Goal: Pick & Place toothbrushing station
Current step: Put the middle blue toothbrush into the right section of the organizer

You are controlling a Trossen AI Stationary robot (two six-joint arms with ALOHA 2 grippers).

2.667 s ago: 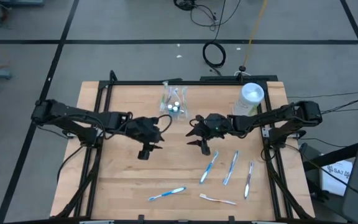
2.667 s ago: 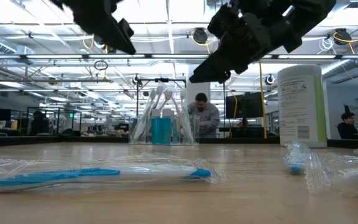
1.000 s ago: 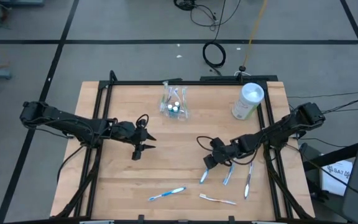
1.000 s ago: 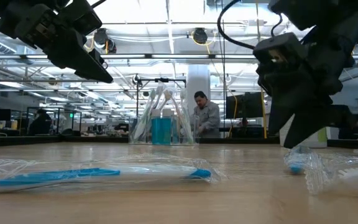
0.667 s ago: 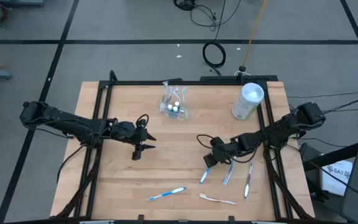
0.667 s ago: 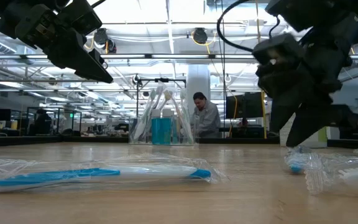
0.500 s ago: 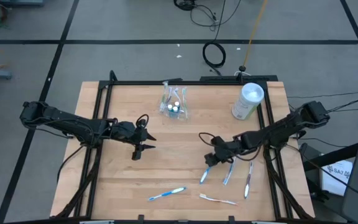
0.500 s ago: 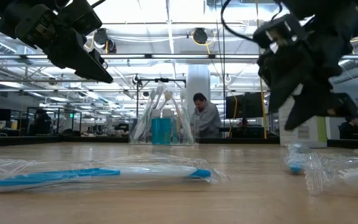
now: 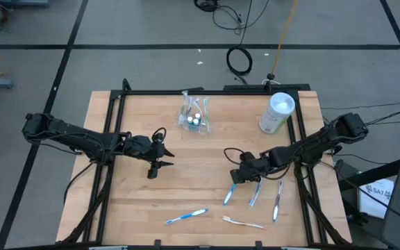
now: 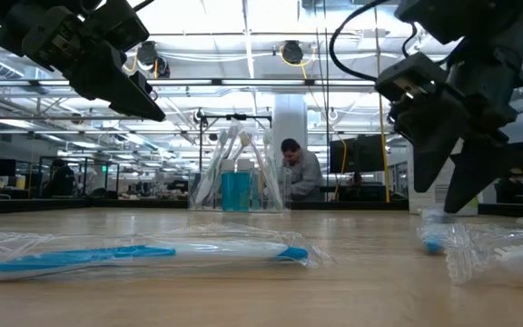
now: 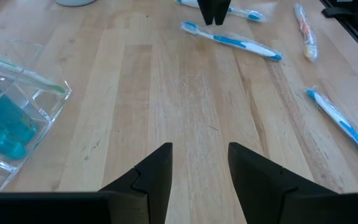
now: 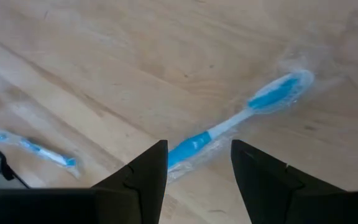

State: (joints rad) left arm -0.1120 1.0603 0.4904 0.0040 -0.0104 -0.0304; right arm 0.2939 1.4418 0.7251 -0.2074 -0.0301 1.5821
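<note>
A clear plastic cup (image 9: 195,116) stands at the table's far middle, holding several toothbrushes and teal tubes; it also shows in the left wrist view (image 11: 11,118). Several wrapped toothbrushes lie flat on the near right part of the table. My right gripper (image 9: 236,178) is open just above the far end of one blue and white toothbrush (image 9: 232,189). In the right wrist view its fingers stand on either side of that toothbrush's handle (image 12: 229,124), apart from it. My left gripper (image 9: 156,167) is open and empty, above the bare table at the middle left.
A tall white canister (image 9: 277,113) stands at the far right. Other wrapped toothbrushes lie at the near right (image 9: 257,187), (image 9: 278,200), the near middle (image 9: 186,217) and close to the near edge (image 9: 243,222). Bare wood lies between the two grippers.
My right gripper has shifted toward the table's right edge over the blue toothbrush, coming down. It stays open. The toothbrushes lie as before.
</note>
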